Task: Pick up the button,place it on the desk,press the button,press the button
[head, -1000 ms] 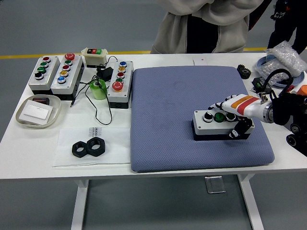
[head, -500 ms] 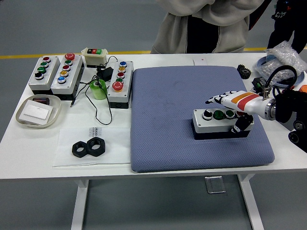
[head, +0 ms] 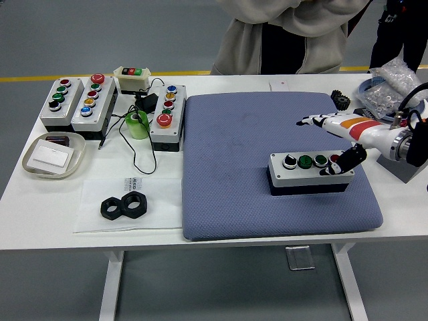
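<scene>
White tabletop [head: 221, 231] fills the view, with grey floor beyond and a person [head: 291, 33] in a pale jacket standing at the far side, arms folded. At the left edge sits a shallow tray [head: 30, 162] holding a card. Behind it stand two grey button boxes [head: 73, 102] side by side, each with a row of coloured buttons. A small cream box [head: 132, 79] is at the back, a green tape roll [head: 138, 124] lies in front of it with a black cable looping around, and a third button box [head: 166, 117] with a large red button stands just beside the mat. Two black hex nuts [head: 124, 206] rest on a clear sheet near the front edge.

A blue-grey mat [head: 234, 167] covers the middle and right of the table. On its right half lies the button box [head: 310, 172], flat, its top showing black, green and red buttons. The right hand [head: 338, 137] comes in from the right, fingers spread and held out above the box's far side, gripping nothing; its dark thumb reaches down by the box's right end, and contact cannot be judged. Plastic bags and a black gear clutter the far right corner.
</scene>
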